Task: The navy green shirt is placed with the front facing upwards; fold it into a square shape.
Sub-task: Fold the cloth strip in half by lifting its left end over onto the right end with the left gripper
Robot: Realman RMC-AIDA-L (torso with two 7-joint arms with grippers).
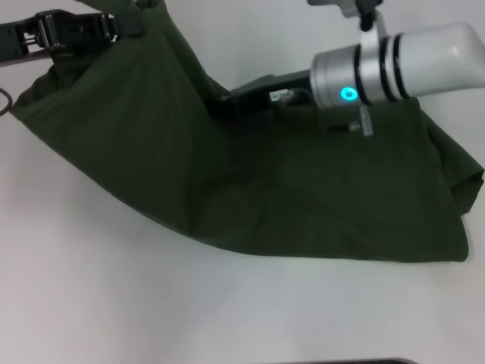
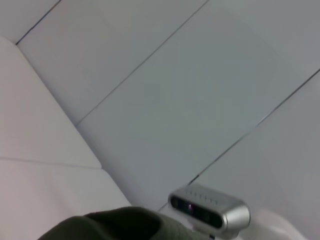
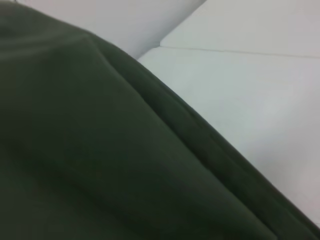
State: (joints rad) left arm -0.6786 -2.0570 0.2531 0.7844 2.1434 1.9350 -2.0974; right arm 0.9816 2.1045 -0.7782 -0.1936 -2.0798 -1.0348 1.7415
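The navy green shirt (image 1: 303,197) lies partly folded on the white table (image 1: 91,296), plain dark fabric up and no lettering showing. At the far left my left gripper (image 1: 121,23) is raised and shut on a corner of the shirt, pulling that side up into a sloping sheet. My right arm comes in from the right. Its gripper (image 1: 227,98) sits at the shirt's far edge, shut on the fabric, which runs taut between the two grippers. A bit of shirt (image 2: 115,225) shows in the left wrist view, and the shirt (image 3: 100,150) fills most of the right wrist view.
Bare white table (image 3: 260,100) surrounds the shirt at the front and left. A silver camera bar (image 2: 210,207) shows in the left wrist view against pale wall panels. A dark edge (image 1: 341,362) lies at the table's near side.
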